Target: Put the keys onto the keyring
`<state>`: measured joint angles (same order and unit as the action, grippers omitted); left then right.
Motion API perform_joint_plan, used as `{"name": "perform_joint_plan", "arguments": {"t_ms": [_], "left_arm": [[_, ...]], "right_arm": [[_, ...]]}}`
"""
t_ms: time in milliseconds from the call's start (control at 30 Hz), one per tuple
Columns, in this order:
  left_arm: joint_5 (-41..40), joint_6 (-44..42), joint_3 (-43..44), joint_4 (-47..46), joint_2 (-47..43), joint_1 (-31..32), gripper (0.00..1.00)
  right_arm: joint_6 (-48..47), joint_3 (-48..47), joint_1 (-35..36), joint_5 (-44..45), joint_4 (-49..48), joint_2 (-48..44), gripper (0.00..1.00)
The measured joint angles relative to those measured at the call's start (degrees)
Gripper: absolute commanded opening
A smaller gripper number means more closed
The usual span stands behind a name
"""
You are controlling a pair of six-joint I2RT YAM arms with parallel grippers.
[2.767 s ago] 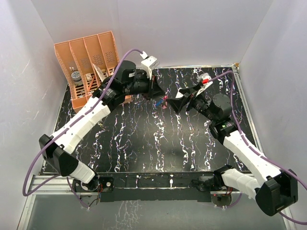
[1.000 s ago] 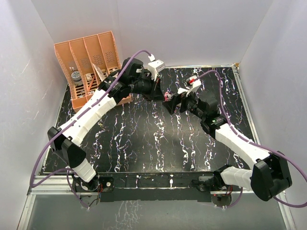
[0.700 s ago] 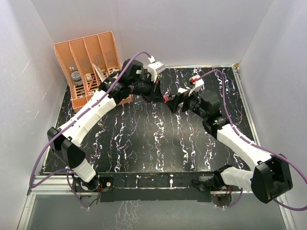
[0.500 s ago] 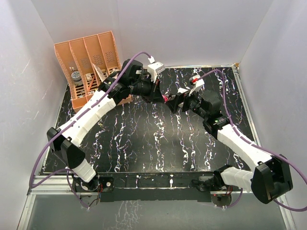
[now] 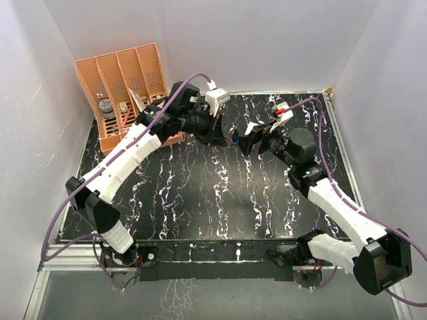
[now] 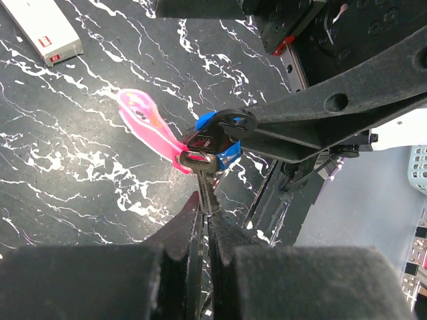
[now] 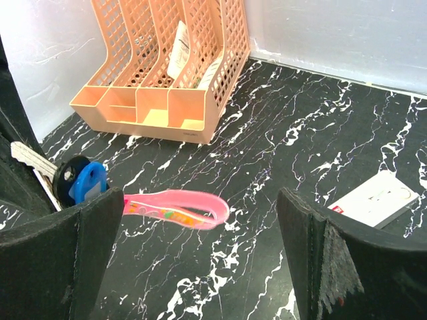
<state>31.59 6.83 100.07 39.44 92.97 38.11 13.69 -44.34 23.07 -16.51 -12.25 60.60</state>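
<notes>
Two grippers meet above far-centre of black marbled table (image 5: 200, 193). Left gripper (image 6: 203, 210): fingers pressed together, pinching thin silver blade of keys (image 6: 212, 145). Blue head and dark head sit stacked, touching. Keyring (image 6: 143, 120): pink strap sticks out toward 10 o'clock from key heads. Right gripper (image 7: 197, 197): fingers spread wide, strap between them, keys beside one finger. White box (image 7: 373, 199) on table at 4 o'clock in right wrist view. Orange file organizer (image 5: 127, 80) at table's 10 o'clock corner.
</notes>
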Motion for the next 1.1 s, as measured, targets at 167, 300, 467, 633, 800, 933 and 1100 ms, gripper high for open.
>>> {"name": "perform_joint_plan", "arguments": {"t_ms": [167, 300, 467, 633, 800, 933, 1100], "left_arm": [[0.1, -1.1, 4.8, 3.7, 2.3, 0.0, 0.00], [-0.5, -2.7, 10.3, 8.5, 5.2, 0.0, 0.00], [-3.4, -5.2, 17.4, 15.5, 9.3, 0.0, 0.00], [-6.9, -6.6, 18.3, 19.8, 10.7, 0.0, 0.00], [-8.3, -7.8, 18.3, 21.5, 10.9, 0.0, 0.00], [-8.4, -8.8, 18.3, 21.8, 10.9, 0.0, 0.00], [-7.7, -9.9, 18.3, 22.1, 10.9, 0.0, 0.00]], "right_arm": [[0.0, 0.0, 0.0, 1.7, 0.3, -0.4, 0.98], [-0.1, -0.1, 0.0, 6.1, 2.3, -1.6, 0.98], [-0.1, -0.2, 0.0, 10.7, 3.9, -3.7, 0.98], [-0.3, -0.2, -0.3, 10.1, 4.2, -4.2, 0.96], [-1.7, -0.2, -0.3, 3.3, 3.6, -4.1, 0.87], [-2.5, -0.2, -0.3, -3.4, 2.6, -2.9, 0.68], [-3.0, -0.2, -0.3, -10.0, 1.6, -0.6, 0.55]]}}
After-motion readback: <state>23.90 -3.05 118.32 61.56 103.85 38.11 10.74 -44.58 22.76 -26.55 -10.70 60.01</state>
